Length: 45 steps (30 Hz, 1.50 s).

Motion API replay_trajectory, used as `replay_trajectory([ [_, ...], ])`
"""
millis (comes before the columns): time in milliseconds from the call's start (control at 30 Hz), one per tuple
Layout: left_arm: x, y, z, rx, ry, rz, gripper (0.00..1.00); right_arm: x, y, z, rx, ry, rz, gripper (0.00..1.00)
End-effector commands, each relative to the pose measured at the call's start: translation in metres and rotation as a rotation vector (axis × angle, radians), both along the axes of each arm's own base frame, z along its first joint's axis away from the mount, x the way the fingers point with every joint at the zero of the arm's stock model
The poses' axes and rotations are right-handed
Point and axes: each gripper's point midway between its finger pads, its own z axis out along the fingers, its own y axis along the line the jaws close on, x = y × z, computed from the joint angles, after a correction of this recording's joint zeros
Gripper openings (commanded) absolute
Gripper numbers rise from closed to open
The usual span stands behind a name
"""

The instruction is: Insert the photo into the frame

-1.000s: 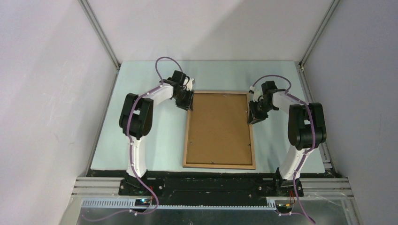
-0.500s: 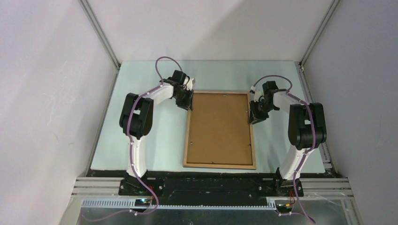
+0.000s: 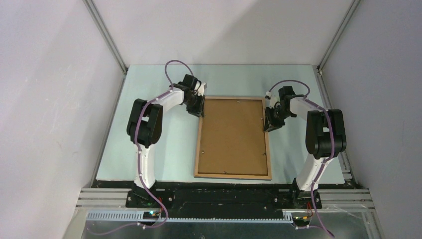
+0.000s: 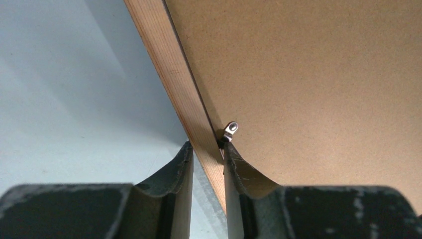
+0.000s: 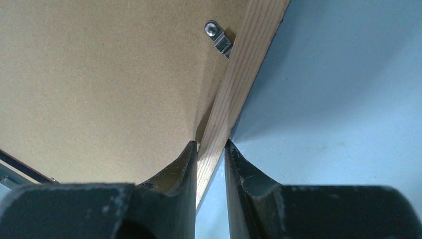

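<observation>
The frame (image 3: pixel 198 149) lies wood-brown back up on the table, with the solid brown backing board (image 3: pixel 233 137) set inside its rails. The photo is hidden. My left gripper (image 3: pixel 199 108) is at the far end of the frame's left rail. In the left wrist view the gripper (image 4: pixel 206 149) has its fingers on either side of the rail (image 4: pixel 169 64), closed on it. My right gripper (image 3: pixel 268 122) is at the right rail. In the right wrist view the gripper (image 5: pixel 211 147) pinches that rail (image 5: pixel 254 45).
Small metal retaining clips (image 4: pixel 230 130) (image 5: pixel 219 37) sit at the board's edge beside each gripper. The frame rests on a light blue mat (image 3: pixel 164 149). Grey walls and metal posts enclose the table at the back and sides.
Both grippers have stayed in place at the rails. The frame and backing board have not visibly moved.
</observation>
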Motion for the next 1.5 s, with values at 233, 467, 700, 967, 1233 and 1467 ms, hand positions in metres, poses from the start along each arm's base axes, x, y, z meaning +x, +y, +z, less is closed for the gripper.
replay_trajectory([
  [233,0.014,-0.009,0.006,-0.006,-0.055,-0.025,0.13,-0.004,0.005,-0.006,0.027,0.018,0.036,0.0],
  [467,0.015,-0.008,0.011,-0.004,-0.066,-0.023,0.48,-0.005,0.005,-0.006,0.031,0.02,0.038,0.0],
  [700,0.017,-0.007,0.011,0.009,-0.073,-0.024,0.5,-0.005,0.007,-0.006,0.036,0.024,0.041,0.0],
  [967,0.023,-0.005,0.007,0.029,-0.082,-0.021,0.42,-0.006,0.006,-0.007,0.038,0.029,0.036,0.0],
  [1233,0.025,-0.005,0.003,0.032,-0.076,-0.022,0.35,-0.006,0.007,-0.008,0.041,0.032,0.039,0.0],
  [1467,0.023,-0.002,0.004,0.048,-0.088,-0.035,0.29,-0.006,0.007,-0.01,0.041,0.034,0.04,0.0],
])
